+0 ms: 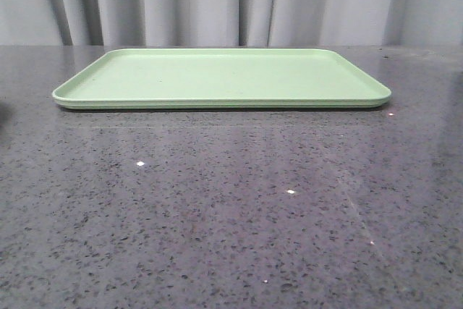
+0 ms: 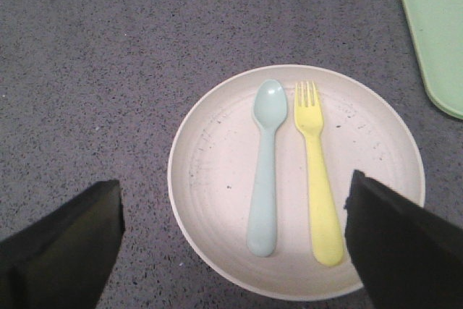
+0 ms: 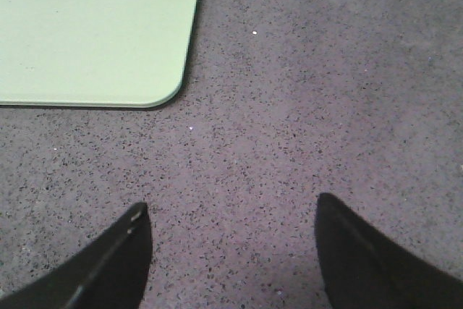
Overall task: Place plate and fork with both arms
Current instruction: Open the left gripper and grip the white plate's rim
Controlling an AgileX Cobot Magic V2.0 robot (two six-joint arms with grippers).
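Evidently nothing was gripped yet: left gripper (image 2: 231, 240) hung wide open over the plate (image 2: 217, 142) holding fork (image 2: 317, 179) and spoon (image 2: 265, 171), near the tray (image 2: 438, 27); right gripper (image 3: 231, 251) was open over bare table (image 3: 325, 106); a rim grasp seemed best.

My left black two-fingered gripper (image 2: 231, 244) hangs with jaws spread wide; my right black two-fingered gripper (image 3: 231, 251) likewise gapes, grasping nothing.
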